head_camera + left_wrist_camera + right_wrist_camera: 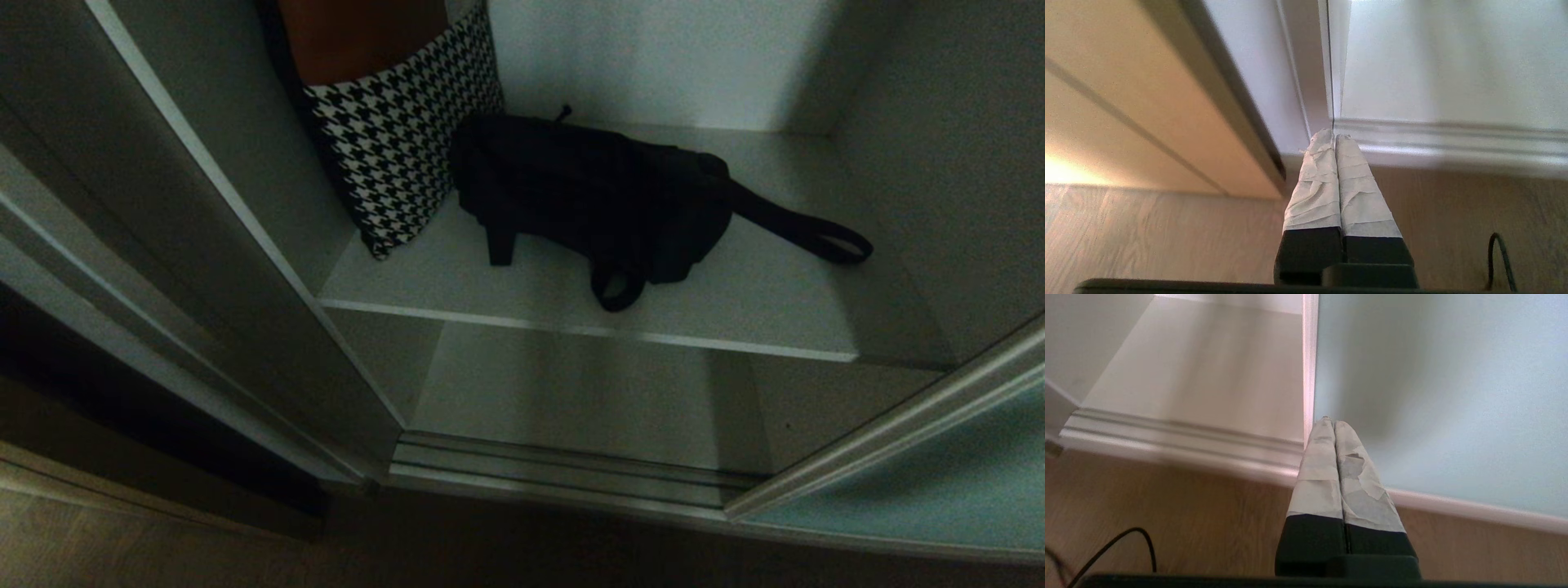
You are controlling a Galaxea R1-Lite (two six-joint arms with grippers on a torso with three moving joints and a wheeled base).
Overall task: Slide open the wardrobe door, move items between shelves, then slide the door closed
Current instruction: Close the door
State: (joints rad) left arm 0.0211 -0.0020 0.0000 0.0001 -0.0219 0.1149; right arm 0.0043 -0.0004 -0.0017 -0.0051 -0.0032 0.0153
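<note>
Currently both my left gripper and right gripper are clenched empty; the black bag's strap loop, right of centre, could snag when lifted.

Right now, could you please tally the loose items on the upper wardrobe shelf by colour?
Black: 1, the black bag, strap trailing right.
Black-and-white houndstooth: 1, the houndstooth item, propped at the left of the upper shelf, against the bag.
Total: 2.
</note>
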